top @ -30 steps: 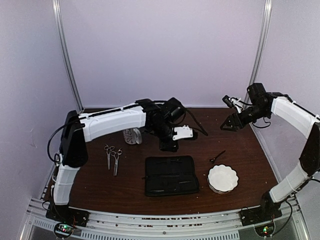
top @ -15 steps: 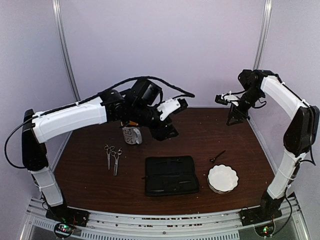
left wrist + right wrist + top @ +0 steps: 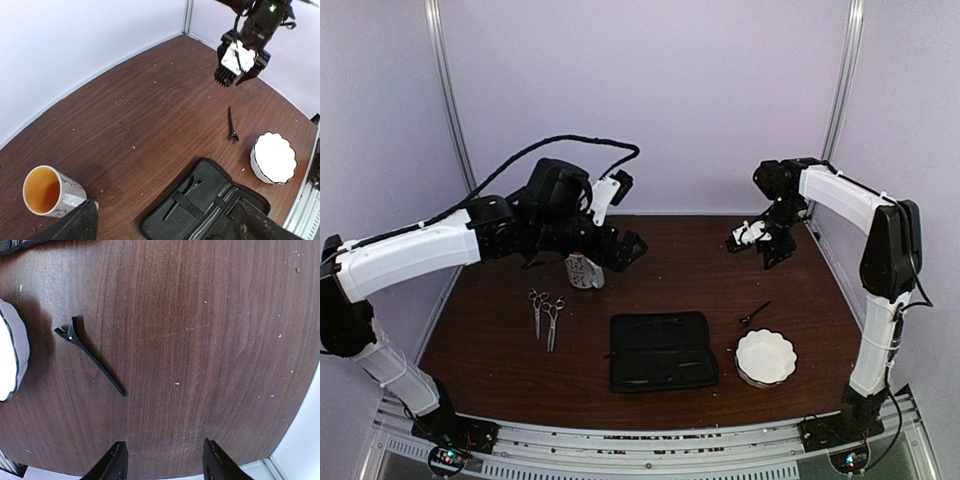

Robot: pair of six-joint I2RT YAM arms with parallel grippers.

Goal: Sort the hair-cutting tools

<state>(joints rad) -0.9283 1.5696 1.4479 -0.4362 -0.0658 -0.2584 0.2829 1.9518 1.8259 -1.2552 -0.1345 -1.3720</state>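
Note:
Two silver scissors (image 3: 545,315) lie side by side on the left of the brown table. One black clip (image 3: 754,313) (image 3: 232,130) (image 3: 90,358) lies loose near the white bowl. Another clip (image 3: 189,196) sits under a strap inside the open black case (image 3: 662,351). My left gripper (image 3: 617,250) (image 3: 167,232) hangs above the mug and the case's far edge, open wide and empty. My right gripper (image 3: 767,250) (image 3: 164,465) hovers over the table's rear right, behind the loose clip, open with nothing between its fingers.
A patterned mug (image 3: 584,271) (image 3: 48,192) stands at the rear left, just under the left arm. The scalloped white bowl (image 3: 765,357) (image 3: 273,157) sits at the front right beside the case. White walls close in the table's back and sides.
The left arm has lifted and drawn back to the left, and its jaws have spread wider. The right arm has swung in from the right rear toward the table's middle.

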